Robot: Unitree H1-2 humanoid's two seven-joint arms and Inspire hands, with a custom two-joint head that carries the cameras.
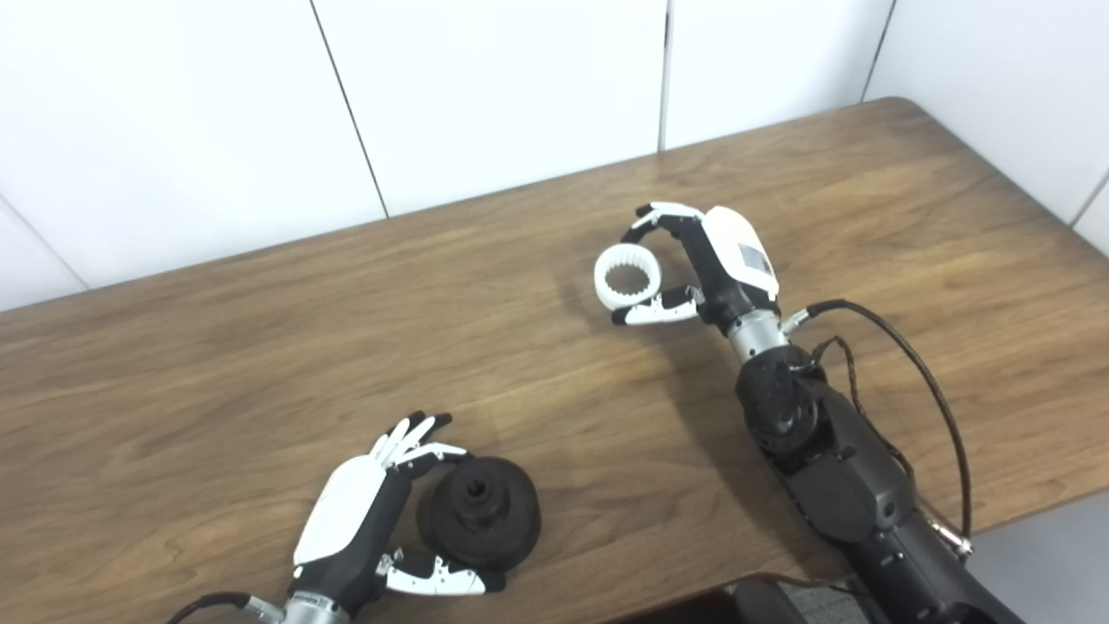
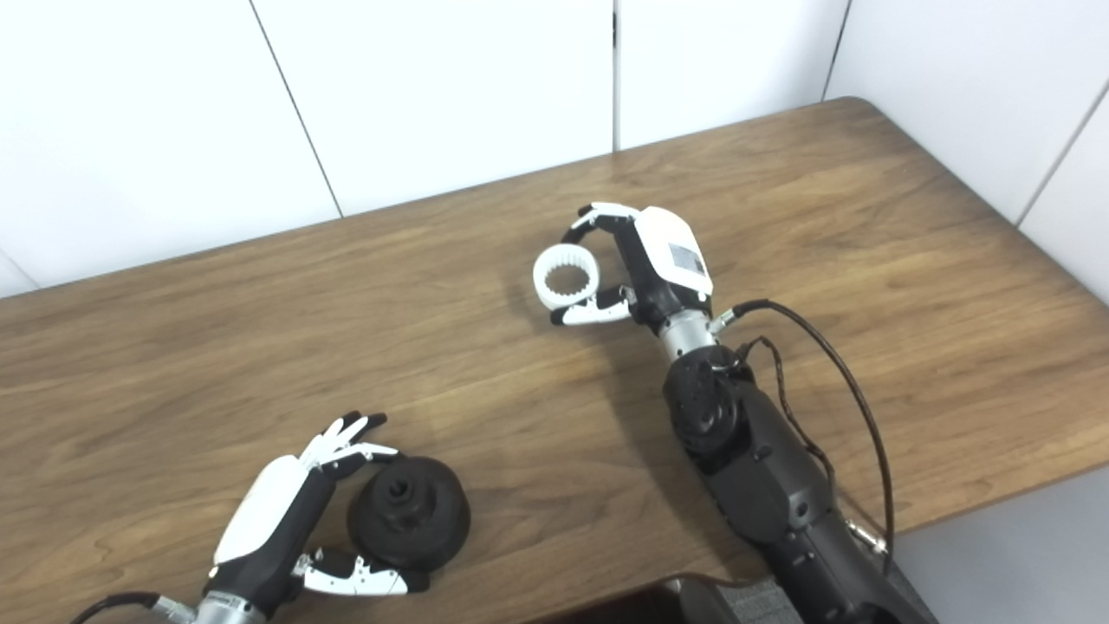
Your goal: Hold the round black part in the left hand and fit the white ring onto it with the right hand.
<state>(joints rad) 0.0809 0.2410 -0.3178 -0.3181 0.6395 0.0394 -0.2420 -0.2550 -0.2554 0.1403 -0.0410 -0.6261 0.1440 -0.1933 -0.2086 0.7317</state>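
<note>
Bright, even light from overhead; white wall panels (image 1: 485, 95) nearly washed out, no hard glare on the wooden table (image 1: 260, 347). Soft, faint shadows under the right arm (image 1: 832, 468) and beside the round black part (image 1: 482, 513). Both views sharp enough, slightly soft and grainy throughout, table edges bowed slightly.

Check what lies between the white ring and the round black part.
Nothing: only bare wooden table separates the white ring from the round black part, shown in both eye views.

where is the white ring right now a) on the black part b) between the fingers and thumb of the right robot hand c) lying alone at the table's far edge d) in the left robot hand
b, the white ring sits between the fingers and thumb of the right robot hand, far from the black part by the left robot hand.
</note>
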